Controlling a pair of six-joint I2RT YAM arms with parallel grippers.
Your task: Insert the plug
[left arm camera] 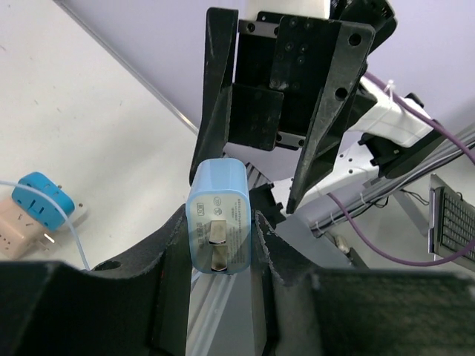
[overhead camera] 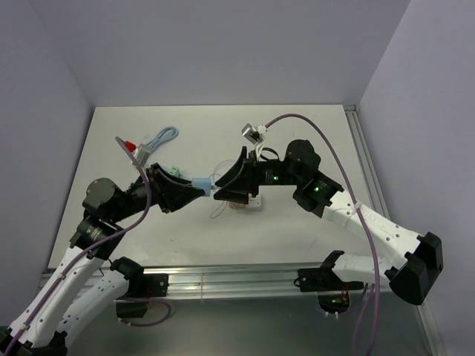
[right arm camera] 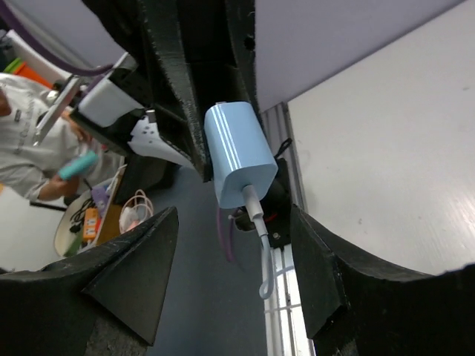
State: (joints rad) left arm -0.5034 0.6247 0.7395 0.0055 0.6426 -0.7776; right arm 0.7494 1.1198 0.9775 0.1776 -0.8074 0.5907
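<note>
A light blue charger plug (left arm camera: pixel 219 215) with two metal prongs facing the left wrist camera sits between the fingers of my left gripper (left arm camera: pixel 220 226), which is shut on it. In the top view the plug (overhead camera: pixel 201 183) is held above mid-table by the left gripper (overhead camera: pixel 194 187). My right gripper (overhead camera: pixel 227 178) is open and empty, its jaws facing the plug's far end. In the right wrist view the plug (right arm camera: pixel 236 152), with a white cable (right arm camera: pixel 261 237) hanging from it, lies beyond the open right gripper (right arm camera: pixel 231 248). A beige power strip (left arm camera: pixel 15 230) carries a blue adapter (left arm camera: pixel 41 208).
The power strip (overhead camera: pixel 252 202) lies on the table under the right gripper. A coiled blue cable (overhead camera: pixel 162 139), a red-tipped connector (overhead camera: pixel 130 145) and a green piece (overhead camera: pixel 173 170) lie at the back left. The grey camera on my right wrist sits at back centre. A metal rail (overhead camera: pixel 237 278) runs along the near edge.
</note>
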